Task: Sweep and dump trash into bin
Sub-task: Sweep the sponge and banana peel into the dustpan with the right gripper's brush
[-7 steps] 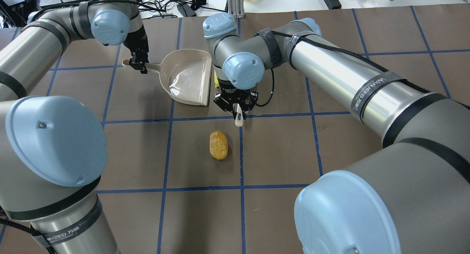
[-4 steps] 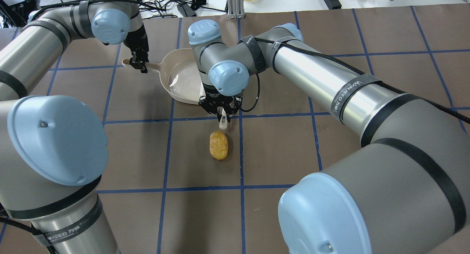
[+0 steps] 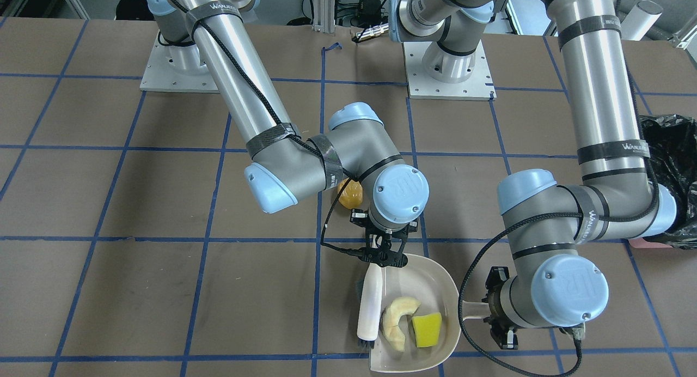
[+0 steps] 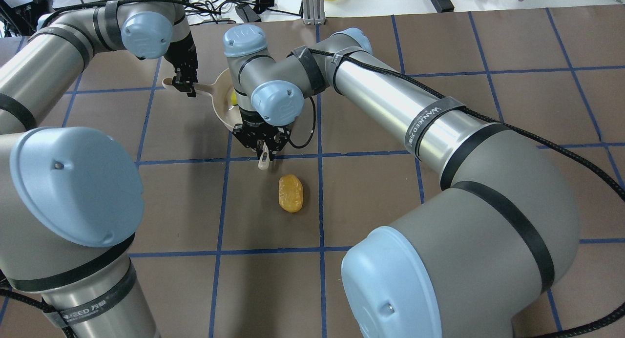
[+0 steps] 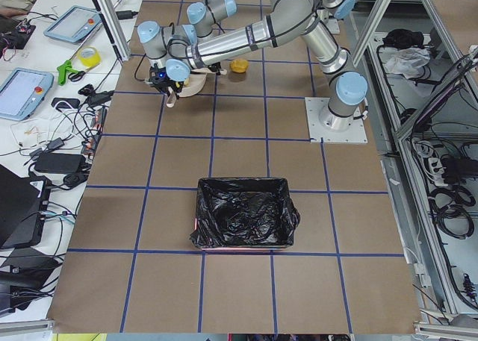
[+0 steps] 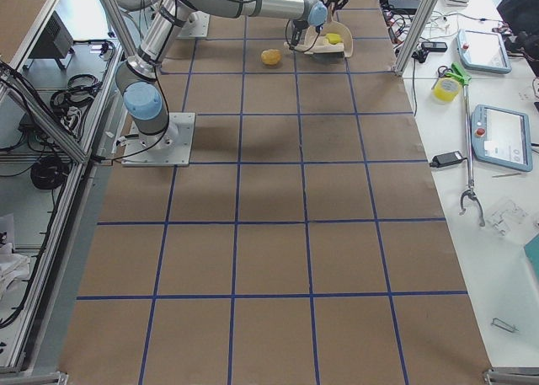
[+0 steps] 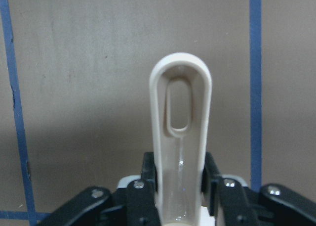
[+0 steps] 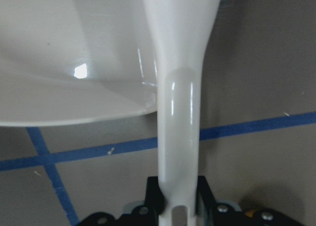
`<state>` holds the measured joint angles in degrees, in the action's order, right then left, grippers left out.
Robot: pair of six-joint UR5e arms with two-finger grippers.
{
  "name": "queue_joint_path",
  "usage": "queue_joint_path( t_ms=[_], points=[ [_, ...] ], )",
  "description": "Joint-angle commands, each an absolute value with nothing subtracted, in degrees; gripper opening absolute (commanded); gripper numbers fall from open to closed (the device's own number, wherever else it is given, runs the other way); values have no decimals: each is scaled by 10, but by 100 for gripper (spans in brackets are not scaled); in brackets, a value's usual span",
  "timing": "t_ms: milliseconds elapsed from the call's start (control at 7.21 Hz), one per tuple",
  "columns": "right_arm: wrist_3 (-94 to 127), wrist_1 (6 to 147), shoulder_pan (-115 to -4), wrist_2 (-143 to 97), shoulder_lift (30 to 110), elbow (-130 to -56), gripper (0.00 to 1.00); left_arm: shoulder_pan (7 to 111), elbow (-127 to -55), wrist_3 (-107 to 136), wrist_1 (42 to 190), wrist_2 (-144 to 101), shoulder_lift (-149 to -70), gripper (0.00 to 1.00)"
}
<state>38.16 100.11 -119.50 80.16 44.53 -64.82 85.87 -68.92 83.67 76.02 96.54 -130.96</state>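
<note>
My left gripper (image 3: 501,318) (image 4: 183,86) is shut on the handle of the beige dustpan (image 3: 435,281) (image 4: 220,109); the left wrist view shows the looped handle (image 7: 180,112) clamped between the fingers. My right gripper (image 3: 385,255) (image 4: 261,148) is shut on the white brush (image 3: 369,306), which lies along the pan's mouth. Two pieces of trash lie inside the pan: a cream crescent (image 3: 396,318) and a yellow-green wedge (image 3: 427,329). The orange-brown blob (image 4: 290,193) (image 3: 350,194) lies on the mat outside the pan, near the right wrist. The bin (image 5: 243,214) (image 3: 667,170) stands at the table's left end.
The brown mat has a blue tape grid. Both arm bases (image 3: 446,72) are bolted at the robot's side. Cables and devices (image 5: 67,102) sit on the white bench beyond the mat's far edge. The right forearm (image 4: 390,98) stretches over the table's middle.
My right arm has swept the brush leftward in the overhead view, across the dustpan's mouth; the yellow-green wedge is now inside the pan. The left gripper, pan handle and orange blob have not moved.
</note>
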Motion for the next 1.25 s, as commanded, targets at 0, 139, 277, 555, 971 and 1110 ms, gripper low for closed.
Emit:
queue_joint_path(
  t_ms=[0, 139, 277, 555, 971, 1110],
  points=[
    [377, 999, -1197, 785, 443, -627, 8, 859, -689, 837, 760, 965, -1310, 0],
    [361, 990, -1197, 796, 446, -628, 8, 859, -689, 837, 760, 965, -1310, 0],
    [353, 966, -1194, 825, 453, -628, 8, 859, -689, 837, 761, 964, -1309, 0],
    [295, 905, -1180, 873, 493, -634, 8, 859, -689, 837, 761, 961, -1307, 0],
    [196, 813, -1115, 908, 562, -665, 7, 859, -705, 814, 763, 957, -1289, 0],
    [178, 822, -1099, 921, 594, -723, 7, 858, -718, 797, 763, 956, -1282, 0]
  ],
)
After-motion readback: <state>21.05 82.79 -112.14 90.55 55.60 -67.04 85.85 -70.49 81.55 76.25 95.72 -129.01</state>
